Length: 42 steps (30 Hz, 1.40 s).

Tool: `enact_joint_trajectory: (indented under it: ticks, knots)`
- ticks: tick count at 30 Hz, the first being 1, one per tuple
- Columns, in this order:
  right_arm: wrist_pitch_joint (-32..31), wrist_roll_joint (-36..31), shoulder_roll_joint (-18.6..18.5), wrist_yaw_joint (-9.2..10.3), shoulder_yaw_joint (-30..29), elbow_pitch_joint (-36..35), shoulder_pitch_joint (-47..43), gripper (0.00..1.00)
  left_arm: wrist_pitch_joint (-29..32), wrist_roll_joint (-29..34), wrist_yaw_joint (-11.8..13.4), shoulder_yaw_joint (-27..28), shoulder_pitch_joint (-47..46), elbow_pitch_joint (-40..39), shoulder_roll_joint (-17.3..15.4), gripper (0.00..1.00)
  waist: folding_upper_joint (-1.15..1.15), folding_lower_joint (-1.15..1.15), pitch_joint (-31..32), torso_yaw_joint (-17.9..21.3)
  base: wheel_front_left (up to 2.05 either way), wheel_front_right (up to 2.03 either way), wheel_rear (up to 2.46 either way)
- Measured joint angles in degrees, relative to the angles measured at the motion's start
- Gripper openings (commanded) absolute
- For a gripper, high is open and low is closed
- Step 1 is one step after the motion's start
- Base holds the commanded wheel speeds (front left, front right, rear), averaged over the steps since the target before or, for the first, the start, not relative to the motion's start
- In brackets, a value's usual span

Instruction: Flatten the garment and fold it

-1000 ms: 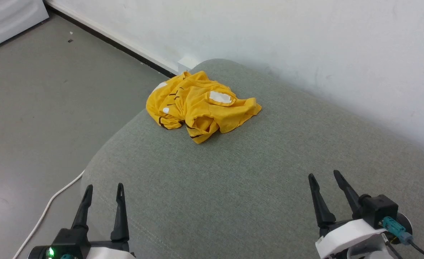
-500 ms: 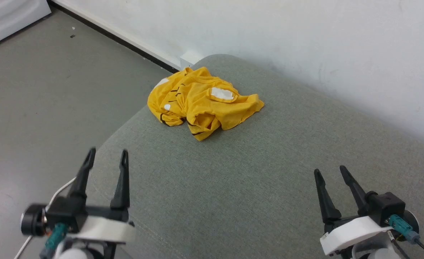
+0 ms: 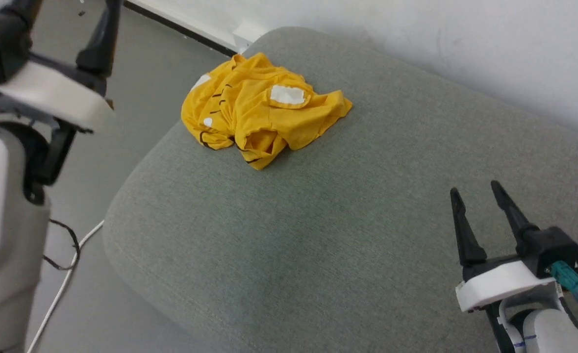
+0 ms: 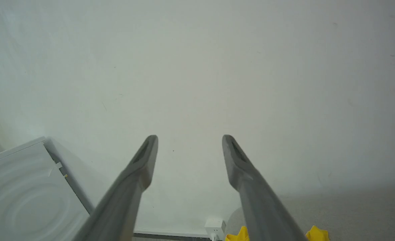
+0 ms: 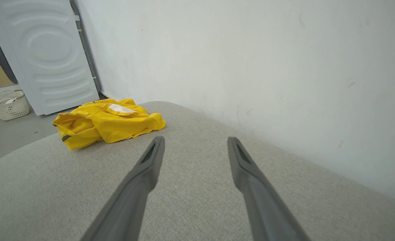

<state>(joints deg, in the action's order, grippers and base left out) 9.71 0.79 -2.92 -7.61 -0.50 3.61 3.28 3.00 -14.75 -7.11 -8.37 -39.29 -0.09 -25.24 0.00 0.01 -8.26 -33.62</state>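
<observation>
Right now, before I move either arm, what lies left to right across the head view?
left gripper, high at the far left → yellow garment, crumpled on the grey cushion → right gripper, low at the far right.

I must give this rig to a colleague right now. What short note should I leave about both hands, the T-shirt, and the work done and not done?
Left hand: open, empty, held high at the left, pointing at the white wall.
Right hand: open, empty, low over the grey cushion, well apart from the shirt.
T-shirt: yellow, crumpled in a heap near the cushion's far left edge, not held.
Done: nothing yet.
Left: grasp it, spread it flat, fold it.
</observation>
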Motion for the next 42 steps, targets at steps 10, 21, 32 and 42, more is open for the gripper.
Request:
enact_joint_trajectory:
  ticks: [10,21,32,42]
  knots:
    - [-6.13,-5.09,-0.1,0.0,0.19,-10.59,3.58,1.0,5.38,-12.2,0.0,-9.24,-11.88,16.16,-7.53,1.0,0.0,0.01,-9.68,3.24,0.0,0.0,0.0]
    - [-8.82,-5.34,-1.72,0.0,-0.44,-15.49,4.36,1.0,9.56,-24.3,0.0,-15.15,-15.08,29.98,-7.37,1.0,0.0,0.01,-18.81,8.24,0.0,0.0,0.0]
    - [-8.95,-5.25,-1.44,0.0,-0.22,-15.88,6.04,1.0,28.39,-33.38,0.69,-17.51,-14.91,38.13,-7.95,1.0,0.0,0.0,-23.48,13.78,0.0,0.0,0.0]
    - [-8.32,-5.24,-1.1,0.0,-1.1,-15.48,6.1,1.0,22.88,-33.76,0.62,-17.46,-13.21,39.08,-8.45,0.0,0.0,-0.01,-24.24,17.36,0.0,0.0,0.0]
